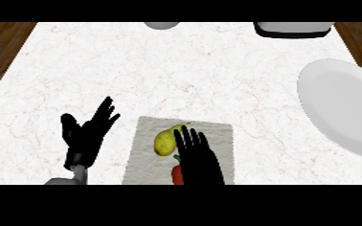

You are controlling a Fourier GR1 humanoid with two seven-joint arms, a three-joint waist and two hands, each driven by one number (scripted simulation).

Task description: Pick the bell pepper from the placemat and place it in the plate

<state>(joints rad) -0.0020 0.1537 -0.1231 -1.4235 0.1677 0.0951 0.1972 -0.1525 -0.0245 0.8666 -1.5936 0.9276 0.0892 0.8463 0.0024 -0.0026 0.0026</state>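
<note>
A pale grey placemat (148, 158) lies near the counter's front edge. On it sits a yellow, pear-shaped piece of produce (164, 142) with a small stem at its top. Just below it a red piece (176, 174) with a green bit shows, mostly hidden under my right hand; it may be the bell pepper. My right hand (200, 165) hovers over the mat with its fingers straight, open, covering the red piece and touching the yellow one's right side. The white plate (332, 103) lies at the right edge, partly cut off. My left hand (84, 136) rests open, left of the mat.
A white appliance with a dark base (293, 28) stands at the back right. A grey round object (163, 25) peeks in at the back centre. Dark wood floor shows past the counter's left and right edges.
</note>
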